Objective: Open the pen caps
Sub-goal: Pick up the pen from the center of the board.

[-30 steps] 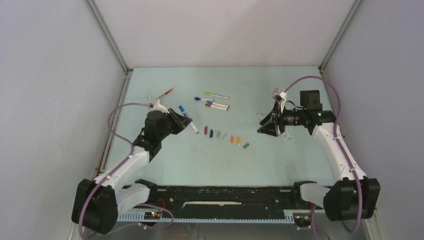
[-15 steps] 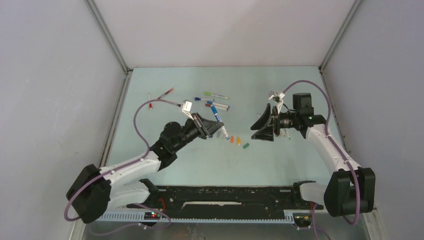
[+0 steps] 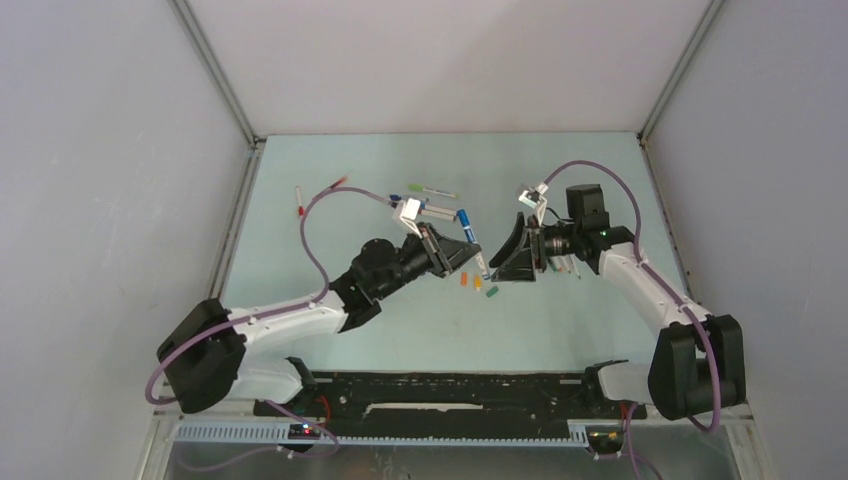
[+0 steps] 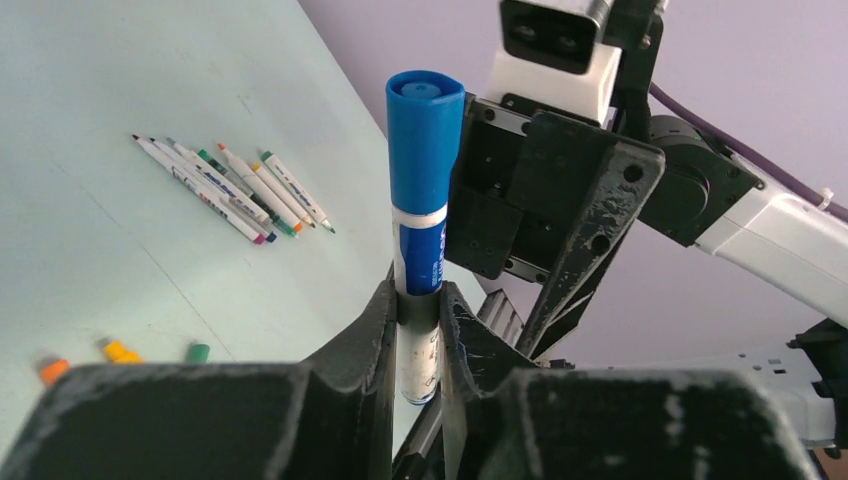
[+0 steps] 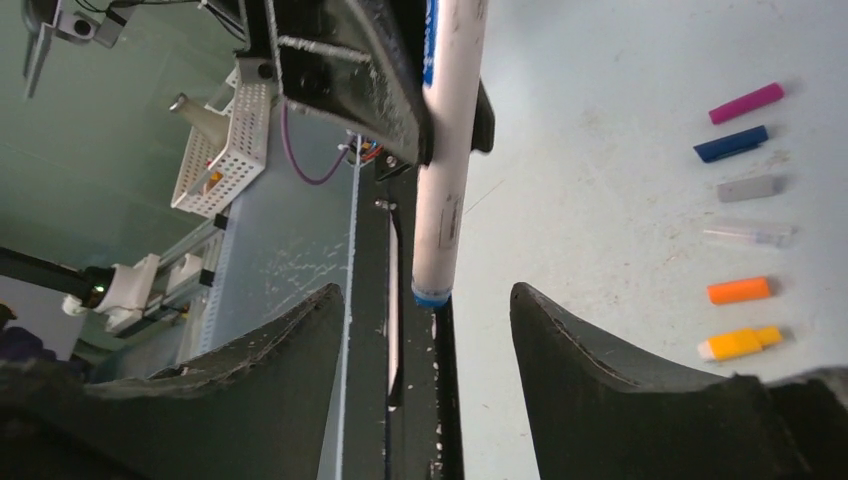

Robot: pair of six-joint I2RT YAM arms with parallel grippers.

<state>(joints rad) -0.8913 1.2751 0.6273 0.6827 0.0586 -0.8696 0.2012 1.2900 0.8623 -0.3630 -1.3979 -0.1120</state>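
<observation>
The left gripper (image 4: 418, 300) is clamped on the white barrel of a pen (image 4: 420, 255), holding it above the table (image 4: 120, 250) with its blue cap (image 4: 425, 140) standing clear of the grip. The right gripper (image 5: 428, 300) is spread wide and empty. In the right wrist view the pen's blue tail end (image 5: 432, 296), not the cap, sits in that open gap, so closing there would likely grip the barrel for a handover instead of freeing the cap.

The pen (image 4: 420, 262) is white-barrelled with a blue band and blue cap (image 4: 425, 120). At three o'clock in the right wrist view lie a magenta cap (image 5: 746, 103), navy cap (image 5: 732, 143), grey cap (image 5: 746, 188), clear cap (image 5: 748, 234), orange cap (image 5: 739, 290) and yellow cap (image 5: 740, 343). The table (image 3: 560, 172) is pale mint green.
</observation>
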